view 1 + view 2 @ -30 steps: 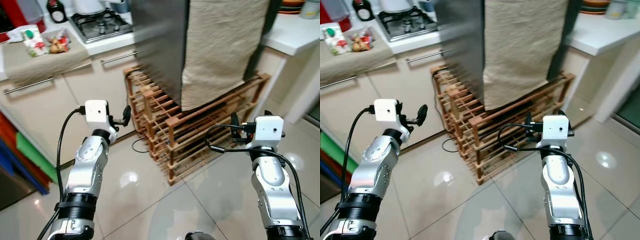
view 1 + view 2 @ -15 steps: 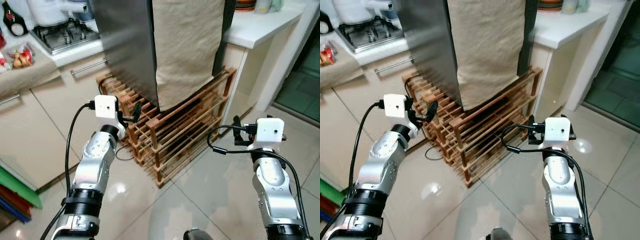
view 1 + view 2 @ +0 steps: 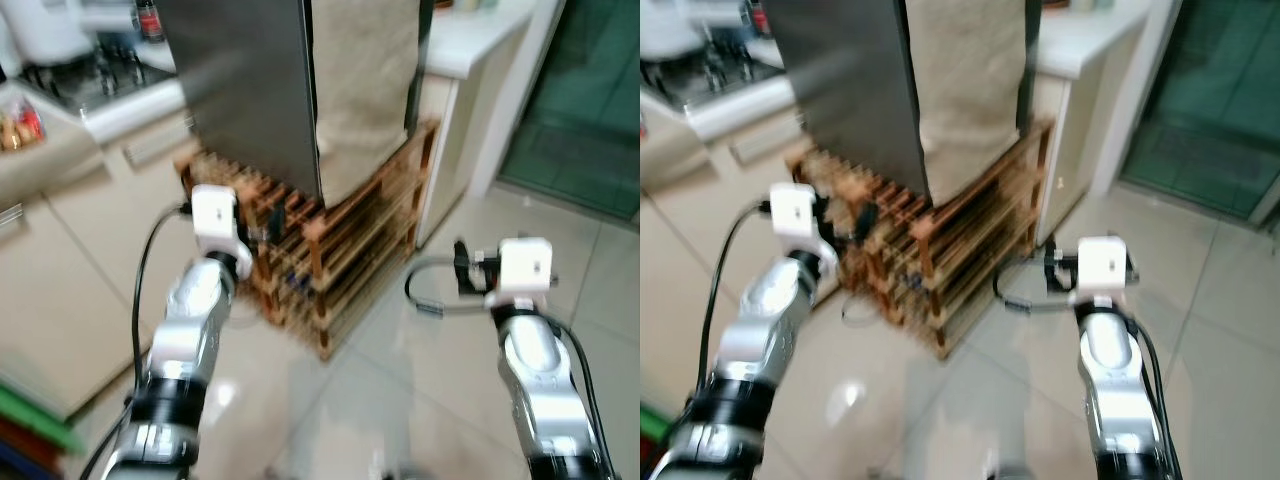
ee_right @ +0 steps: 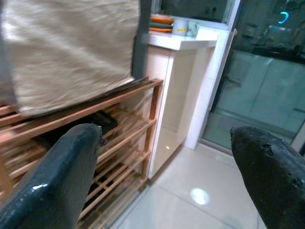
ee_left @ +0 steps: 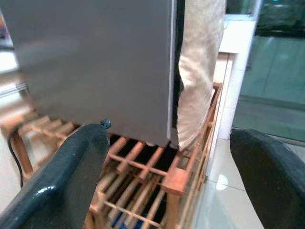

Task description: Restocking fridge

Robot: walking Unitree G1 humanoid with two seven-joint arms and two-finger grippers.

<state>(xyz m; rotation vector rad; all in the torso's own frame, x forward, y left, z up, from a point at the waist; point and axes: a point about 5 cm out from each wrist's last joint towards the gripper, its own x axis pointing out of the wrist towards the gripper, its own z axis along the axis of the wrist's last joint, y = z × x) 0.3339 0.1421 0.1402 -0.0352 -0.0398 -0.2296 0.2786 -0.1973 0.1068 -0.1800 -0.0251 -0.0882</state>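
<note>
Fridge (image 3: 250, 90) upright, top centre, long axis vertical, atop wooden rack (image 3: 340, 260). Left pincer (image 5: 167, 186) and right pincer (image 4: 167, 176) wide open, empty.

Fridge (image 3: 250, 90) on wooden rack (image 3: 350, 250) blocked way ahead; tiled floor (image 3: 420, 390) on right stayed free.

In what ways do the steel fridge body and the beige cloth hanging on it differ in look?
The fridge is smooth, flat grey metal with a straight lower edge; the beige cloth is rough, woven and hangs in soft folds. The fridge side looks dark and dull, the cloth pale. Both end just above the wooden rack, which stands beneath them.
</note>
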